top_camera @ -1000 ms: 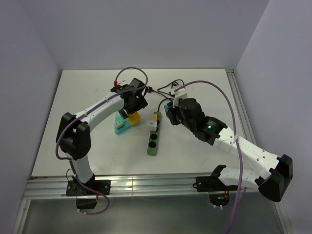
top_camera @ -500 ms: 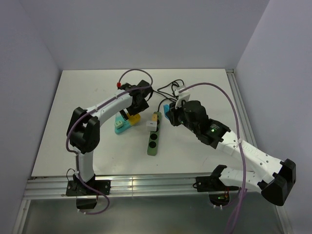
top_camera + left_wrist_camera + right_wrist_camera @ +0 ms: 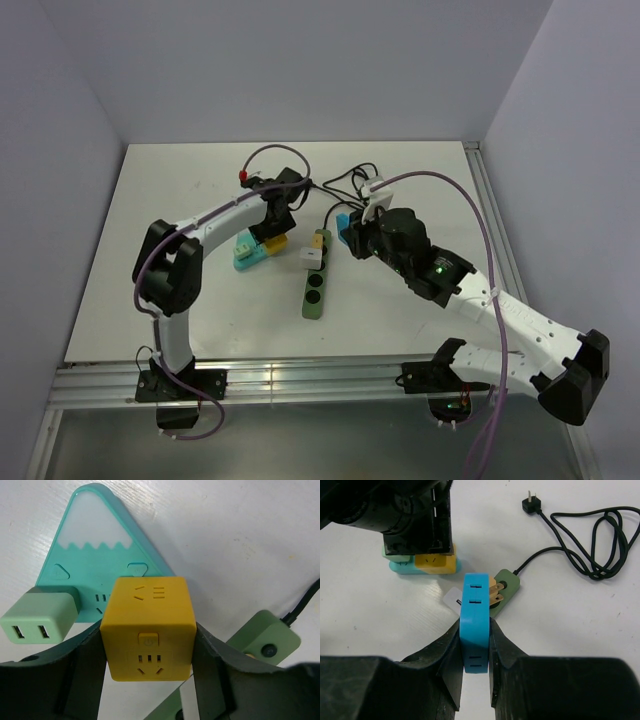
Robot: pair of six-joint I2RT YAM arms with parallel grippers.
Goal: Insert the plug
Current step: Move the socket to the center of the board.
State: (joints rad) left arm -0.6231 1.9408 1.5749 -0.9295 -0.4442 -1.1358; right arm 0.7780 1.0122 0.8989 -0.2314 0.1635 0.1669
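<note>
The right claw [image 3: 475, 645] is clamped on a flat blue plastic plug [image 3: 474, 615], one finger on each broad face. The plug is slab-shaped with slots in its narrow edge, and its brass prongs [image 3: 495, 594] stick out sideways toward the rounded end of a green power strip [image 3: 314, 280]. From the wrist view the prongs overlap that end, where the black cord [image 3: 585, 545] enters; whether they touch it cannot be told.

The left claw [image 3: 148, 655] has closed against the two sides of a yellow cube [image 3: 147, 615] — smooth matte plastic with rounded corners, a small square button and five slots on the face toward the camera. The cube sits at the base of a teal triangular piece [image 3: 95, 555], mountain-shaped, with a pale glossy top edged in scallops. A pale green block [image 3: 37, 617] with two USB openings is against the triangle's lower corner, just beside the cube.

A small white block [image 3: 309, 258] sits on the strip near its far end. Everything rests on a white table [image 3: 180, 300] with a faintly streaked surface — the cord lies on it in loose loops ending in a two-pin plug.
</note>
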